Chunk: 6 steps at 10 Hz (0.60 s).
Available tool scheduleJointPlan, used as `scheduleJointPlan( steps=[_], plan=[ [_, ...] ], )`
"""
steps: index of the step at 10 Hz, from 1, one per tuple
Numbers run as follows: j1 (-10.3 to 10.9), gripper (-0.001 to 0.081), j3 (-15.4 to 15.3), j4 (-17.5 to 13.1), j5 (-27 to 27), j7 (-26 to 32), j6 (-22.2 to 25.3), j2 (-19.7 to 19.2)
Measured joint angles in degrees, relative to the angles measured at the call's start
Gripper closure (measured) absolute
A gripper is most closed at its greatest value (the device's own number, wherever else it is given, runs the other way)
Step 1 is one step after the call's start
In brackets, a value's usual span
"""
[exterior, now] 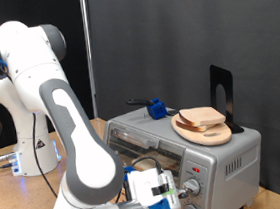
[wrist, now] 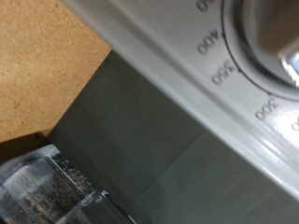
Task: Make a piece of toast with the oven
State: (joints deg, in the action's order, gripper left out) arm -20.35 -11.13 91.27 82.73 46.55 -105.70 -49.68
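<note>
The piece of toast (exterior: 204, 119) is seen lying on a round wooden plate (exterior: 197, 133), which is set on top of the oven (exterior: 226, 156), towards the exterior view's right. It is kept up there out of the way, apparently, so the door and front panel are left free for work; the bread is not in the oven as far as can be judged. A small blue object (exterior: 158, 109) is noted on the oven's top, nearer the exterior view's left, and a black stand (exterior: 223, 91) behind the plate.

The gripper (exterior: 166, 194) is placed low at the oven's front, right by the knobs (exterior: 194, 187). In the wrist view a dial (wrist: 271, 33) with temperature marks (400, 350) fills the corner, very close, so the hand is judged to be set up at the control.

Claw: whether the fingers are spread or closed cannot be told; the tips are blurred in both views. Nothing is seen carried.
</note>
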Motion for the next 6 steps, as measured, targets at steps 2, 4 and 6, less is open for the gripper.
scheduleJointPlan(
  steps=[2, 4, 6],
  plan=[
    [-0.83, 0.0021, 0.19, 1.87, -0.11, -2.44, 1.5, 1.31],
    [-2.29, 0.0002, 0.3, 4.85, -0.1, -4.49, 2.76, 3.7],
    [-3.63, -0.0002, 0.59, 7.4, -0.28, -6.65, 3.55, 6.25]
  ],
)
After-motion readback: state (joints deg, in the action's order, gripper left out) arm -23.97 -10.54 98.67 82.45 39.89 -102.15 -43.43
